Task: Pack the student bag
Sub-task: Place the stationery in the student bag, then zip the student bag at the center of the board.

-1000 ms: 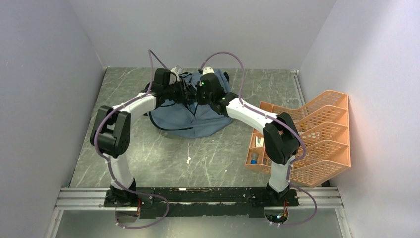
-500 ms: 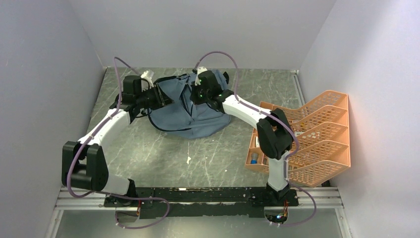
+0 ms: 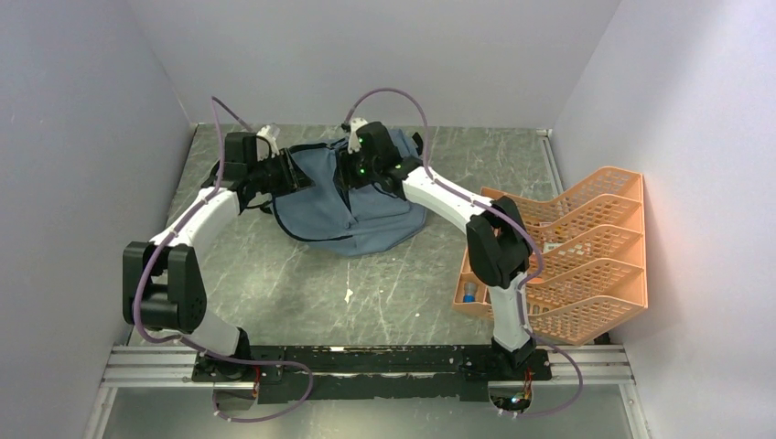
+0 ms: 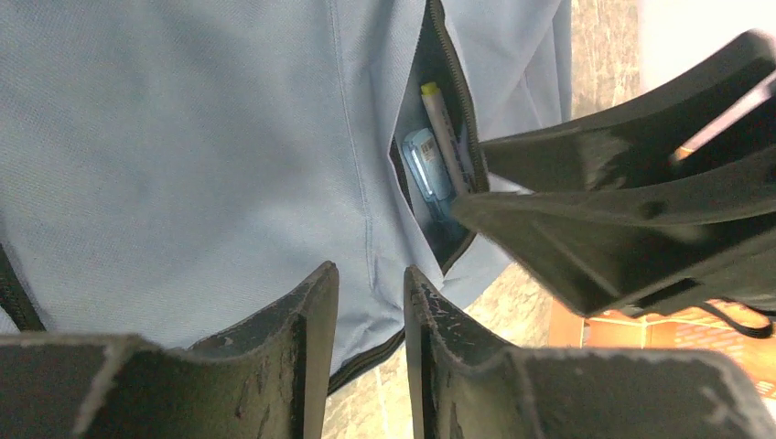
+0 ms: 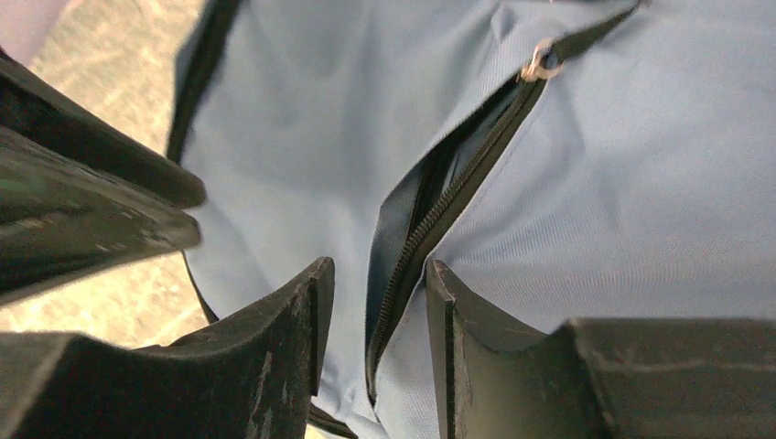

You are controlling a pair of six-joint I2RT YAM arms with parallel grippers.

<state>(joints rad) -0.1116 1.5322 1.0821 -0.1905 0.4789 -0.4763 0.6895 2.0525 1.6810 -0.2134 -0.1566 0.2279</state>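
The slate blue-grey student bag (image 3: 366,210) lies flat at the back middle of the table. My left gripper (image 3: 291,174) is at its left edge, where the cloth lies loose. In the left wrist view its tips (image 4: 371,270) stand apart over the bag (image 4: 183,137), holding nothing. An unzipped pocket (image 4: 437,137) shows a yellow-capped pen (image 4: 444,128) and a pale blue item (image 4: 425,169) inside. My right gripper (image 3: 352,174) hangs over the bag's middle. It stands open (image 5: 377,265) astride the black zip (image 5: 439,197), gripping nothing. The metal zip pull (image 5: 538,64) lies further along.
An orange mesh tray organiser (image 3: 586,247) stands at the right, with small items in its lower front compartments. Grey walls close in the left, back and right. The right arm's elbow stands just in front of the organiser.
My right gripper has gone from shut to open and shifted a little left over the bag. My left arm swung left, leaving the bag's left edge where it was.
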